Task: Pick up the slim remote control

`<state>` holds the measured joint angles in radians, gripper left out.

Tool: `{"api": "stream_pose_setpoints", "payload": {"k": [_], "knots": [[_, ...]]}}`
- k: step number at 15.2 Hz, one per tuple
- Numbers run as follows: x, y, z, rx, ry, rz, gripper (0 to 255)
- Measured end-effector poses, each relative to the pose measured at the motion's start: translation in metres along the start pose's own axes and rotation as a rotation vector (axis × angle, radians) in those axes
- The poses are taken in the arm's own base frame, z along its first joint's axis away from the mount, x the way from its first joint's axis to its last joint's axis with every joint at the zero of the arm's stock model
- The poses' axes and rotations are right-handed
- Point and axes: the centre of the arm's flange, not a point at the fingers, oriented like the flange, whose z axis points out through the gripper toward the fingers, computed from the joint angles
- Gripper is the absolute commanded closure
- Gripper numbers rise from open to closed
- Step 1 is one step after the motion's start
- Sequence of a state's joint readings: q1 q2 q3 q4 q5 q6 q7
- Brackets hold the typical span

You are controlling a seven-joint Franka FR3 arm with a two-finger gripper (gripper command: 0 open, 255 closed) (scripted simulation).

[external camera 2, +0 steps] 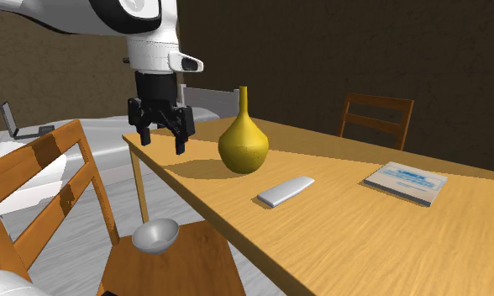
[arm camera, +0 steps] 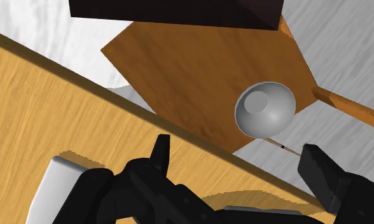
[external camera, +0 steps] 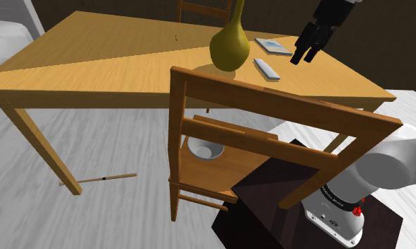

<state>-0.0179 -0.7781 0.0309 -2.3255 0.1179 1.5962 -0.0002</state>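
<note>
The slim remote control [external camera: 266, 68] is a pale grey bar lying flat on the wooden table [external camera: 107, 56], close to the table's chair-side edge. In the second exterior view the remote [external camera 2: 286, 191] lies between a yellow vase and a book. My black gripper [external camera: 304, 58] hangs open and empty in the air above the table, to the shoulder view's right of the remote and apart from it. The gripper [external camera 2: 161, 143] shows its fingers spread. In the wrist view the gripper [arm camera: 240, 156] is over the table edge, and a pale rounded end, probably the remote [arm camera: 52, 188], shows beside the hand.
A yellow long-necked vase [external camera: 228, 44] stands just beside the remote. A flat book [external camera: 273, 47] lies behind it. A wooden chair [external camera: 270, 120] pushed up to the table carries a grey bowl [external camera: 204, 148] on its seat. A second chair [external camera 2: 375, 118] stands across the table. A thin stick [external camera: 107, 177] lies on the floor.
</note>
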Motion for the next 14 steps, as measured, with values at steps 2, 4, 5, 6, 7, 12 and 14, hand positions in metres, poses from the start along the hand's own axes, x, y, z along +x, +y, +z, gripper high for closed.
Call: {"api": "stream_pose_setpoints", "payload": {"k": [2,4,5,6,7,12,14], "knots": [[0.005,0.003,0.003,-0.002,-0.001,0.008,0],[0.024,0.011,0.008,-0.008,-0.003,0.036,0],[0.035,0.019,0.012,-0.012,-0.004,0.052,0],[0.045,0.025,0.019,-0.015,-0.006,0.069,0],[0.053,0.031,0.023,-0.019,-0.007,0.086,0],[0.1,0.071,0.044,-0.039,-0.012,0.172,0],[0.117,0.088,0.054,-0.047,-0.014,0.206,0]]}}
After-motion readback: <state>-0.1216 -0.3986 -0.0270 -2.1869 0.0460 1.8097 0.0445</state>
